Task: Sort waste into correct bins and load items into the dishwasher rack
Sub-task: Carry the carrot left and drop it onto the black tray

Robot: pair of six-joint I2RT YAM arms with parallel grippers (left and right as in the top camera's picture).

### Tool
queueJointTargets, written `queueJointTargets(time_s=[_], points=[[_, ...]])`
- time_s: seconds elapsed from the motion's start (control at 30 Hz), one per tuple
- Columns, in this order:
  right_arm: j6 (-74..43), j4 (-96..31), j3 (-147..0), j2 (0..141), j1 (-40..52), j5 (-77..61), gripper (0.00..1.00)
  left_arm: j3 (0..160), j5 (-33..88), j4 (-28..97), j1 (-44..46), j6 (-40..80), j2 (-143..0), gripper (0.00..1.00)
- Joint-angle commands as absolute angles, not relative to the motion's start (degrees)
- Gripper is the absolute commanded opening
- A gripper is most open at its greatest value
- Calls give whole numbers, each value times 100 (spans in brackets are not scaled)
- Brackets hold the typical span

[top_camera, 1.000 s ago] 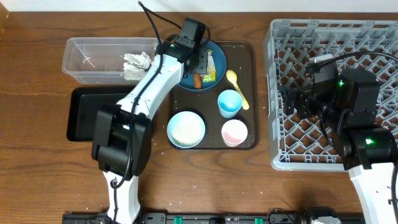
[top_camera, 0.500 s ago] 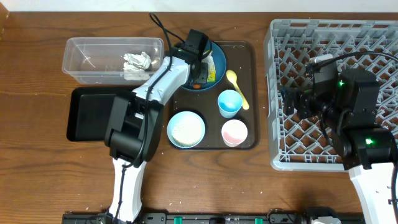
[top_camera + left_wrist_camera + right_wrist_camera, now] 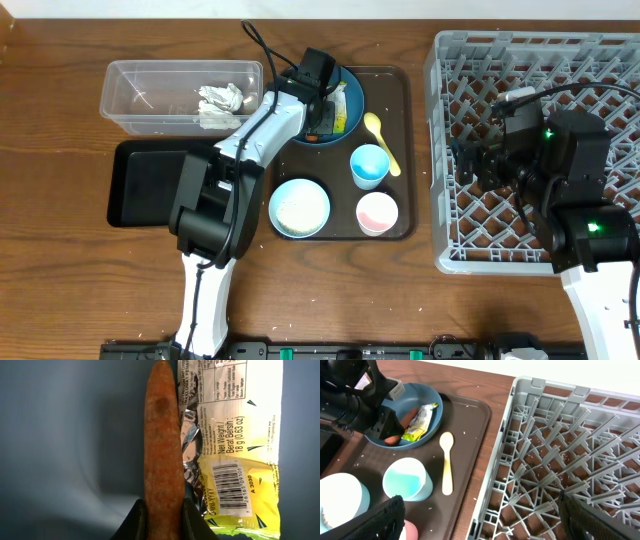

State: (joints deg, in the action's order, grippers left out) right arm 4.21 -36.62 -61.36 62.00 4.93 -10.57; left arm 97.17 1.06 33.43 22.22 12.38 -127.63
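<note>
The left pincer (image 3: 162,519) is reaching down into the blue bowl (image 3: 352,95) at the far end of the brown tray (image 3: 340,228). Its two fingers are clenching the near end of the carrot (image 3: 162,445), one pressing on each side. The carrot is lying flat on the bowl's floor, and a yellow-green wrapper (image 3: 240,460) is lying right alongside it, touching it.

On the same tray, the spoon (image 3: 380,135) is lying just beside the bowl. The blue cup (image 3: 369,165) and pink cup (image 3: 377,212) are standing upright nearer the front. The white bowl (image 3: 299,207) is sitting beside them with rice (image 3: 298,209) in it.

To the left on the worktop (image 3: 60,280), the tub (image 3: 150,90) is holding tissue (image 3: 220,100), and the black tray (image 3: 135,185) is lying in front of it.

The right pincer (image 3: 468,166) is hanging released, fingers spread wide, over the left edge of the rack (image 3: 440,60).
</note>
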Motion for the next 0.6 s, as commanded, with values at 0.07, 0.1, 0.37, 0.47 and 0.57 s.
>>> queueJointTargets(time_s=[0.07, 0.1, 0.37, 0.47, 0.57], points=[[432, -3671, -6250, 6189, 456, -1100, 96, 9765, 40, 3387, 2209, 1275, -12283, 7], [432, -3671, -6250, 6189, 456, -1100, 96, 9765, 40, 3415, 2209, 1275, -12121, 7], [432, -3673, -6250, 6189, 456, -1100, 96, 9765, 34, 4329, 2095, 1275, -10921, 7], [432, -3673, -6250, 6189, 456, -1100, 96, 9765, -119, 5052, 1916, 1282, -10575, 7], [432, -3673, -6250, 6189, 456, -1100, 96, 9765, -663, 5946, 1590, 1706, -10331, 8]])
